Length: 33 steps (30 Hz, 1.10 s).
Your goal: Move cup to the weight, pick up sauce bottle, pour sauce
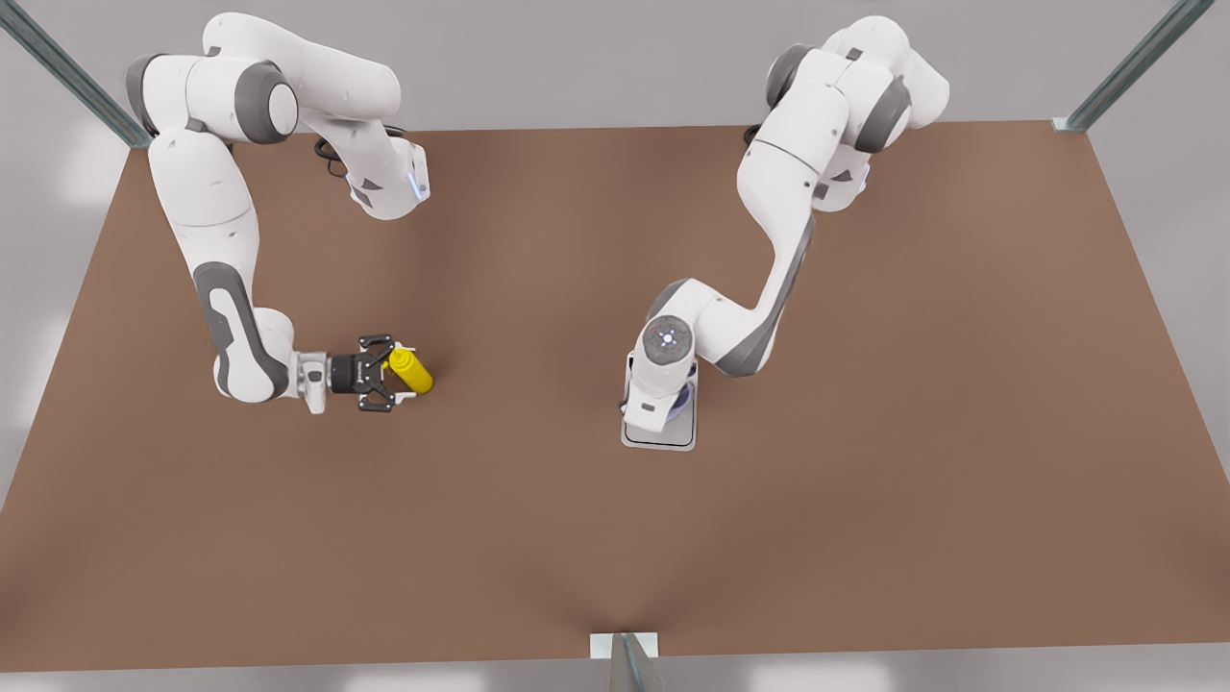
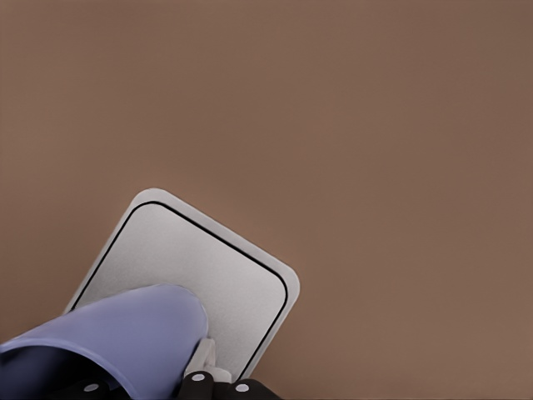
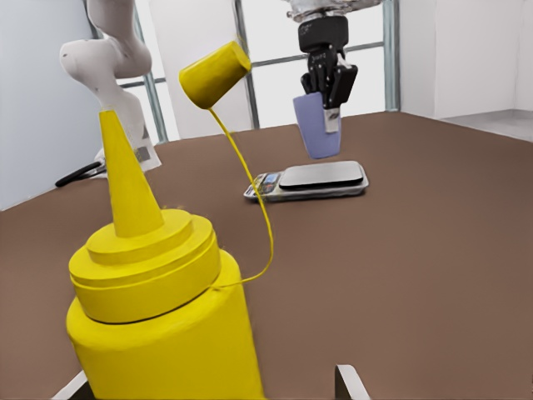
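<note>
No text, label, brand, number or sign can be read on anything in these views.

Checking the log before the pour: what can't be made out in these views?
1. Cup's inside: front view, the left arm covers it; left wrist view, frame edge cuts it.
2. Weight's display reading: too small in right wrist view.
3. Sauce bottle's base: cut off by right wrist view's edge.

Before you: one brown table [image 1: 865,481], matte, plain. Resting on it: one weight [image 3: 308,180], lying flat at the front view's right of centre, and one sauce bottle [image 1: 411,372], standing at the front view's left, well apart from it.
</note>
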Available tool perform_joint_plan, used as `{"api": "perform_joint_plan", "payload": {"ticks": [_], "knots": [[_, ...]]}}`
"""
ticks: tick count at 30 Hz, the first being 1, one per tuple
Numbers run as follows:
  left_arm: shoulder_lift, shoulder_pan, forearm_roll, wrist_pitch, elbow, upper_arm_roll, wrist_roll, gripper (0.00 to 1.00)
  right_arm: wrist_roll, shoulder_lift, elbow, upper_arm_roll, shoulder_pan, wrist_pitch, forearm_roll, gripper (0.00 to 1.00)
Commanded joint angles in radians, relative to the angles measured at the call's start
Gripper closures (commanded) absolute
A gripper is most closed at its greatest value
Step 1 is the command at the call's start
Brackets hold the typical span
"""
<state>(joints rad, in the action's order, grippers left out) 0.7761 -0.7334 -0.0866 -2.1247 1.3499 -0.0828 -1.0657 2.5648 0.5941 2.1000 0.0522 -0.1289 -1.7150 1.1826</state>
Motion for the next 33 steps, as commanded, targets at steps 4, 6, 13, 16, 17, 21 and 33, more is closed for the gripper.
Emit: {"api": "perform_joint_plan", "payload": {"ticks": [4, 6, 13, 16, 17, 21, 33], "knots": [[0.008, 0.002, -0.010, -0.009, -0.001, 0.000, 0.003, 0.70, 0.000, 0.001, 0.000, 0.000, 0.000, 0.005, 0.000, 0.00], [0.012, 0.002, -0.010, -0.012, -0.001, 0.000, 0.003, 0.63, 0.000, 0.006, -0.002, 0.000, 0.000, 0.005, 0.000, 0.00], [0.038, -0.006, -0.012, -0.009, -0.052, 0.000, -0.016, 0.42, 0.009, 0.041, -0.020, -0.003, 0.003, -0.006, 0.002, 0.00], [0.035, -0.004, -0.009, -0.003, -0.055, 0.000, -0.014, 0.42, 0.029, 0.044, -0.025, -0.003, 0.012, -0.006, 0.008, 0.00], [0.034, -0.004, -0.009, -0.003, -0.055, -0.002, -0.010, 0.42, 0.029, 0.049, -0.026, -0.003, 0.014, -0.006, 0.008, 0.00], [0.025, -0.003, -0.007, 0.046, -0.075, -0.006, -0.002, 0.42, 0.029, 0.052, -0.029, -0.005, 0.014, -0.006, 0.008, 0.00], [-0.248, 0.345, -0.032, 0.508, -0.172, -0.026, 0.446, 0.09, 0.028, 0.052, -0.029, -0.005, 0.011, -0.003, 0.008, 0.43]]}}
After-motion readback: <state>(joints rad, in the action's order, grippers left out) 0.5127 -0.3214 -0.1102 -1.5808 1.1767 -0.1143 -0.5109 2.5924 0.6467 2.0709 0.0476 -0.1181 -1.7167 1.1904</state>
